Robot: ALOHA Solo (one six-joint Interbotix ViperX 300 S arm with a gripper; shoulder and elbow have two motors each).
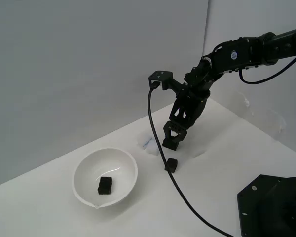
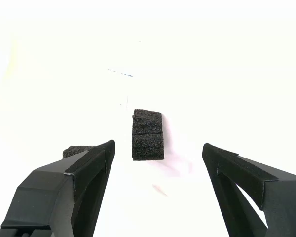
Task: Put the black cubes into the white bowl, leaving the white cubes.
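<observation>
Hovers low over the white table, gripper pointed down, jaws spread wide with nothing between the pads. Seems set that wide to straddle a cube before closing.

In the wrist view, gripper lined up on a black cube lying on the table midway between the 2 fingers, touching neither. Faint seam across that dark block; cannot tell whether 1 cube or 2 set close together. Partly hidden behind 1 finger, a second black cube, off the line of the jaws, so probably not this grasp's target.

In the exterior view, only 1 loose black cube clear on the table, just below the fingertips and near the trailing cable.

To the exterior view's left, well apart from the gripper, the white bowl, upright, pouring lip toward the camera. Inside it already, a third black cube resting on the bottom.

White cubes barely visible against the table; 1 pale block with a bluish mark just beside the gripper. Count not readable.

Likely step: descend, close on the centred cube. Risk: nudging the pale neighbour or snagging the cable.
</observation>
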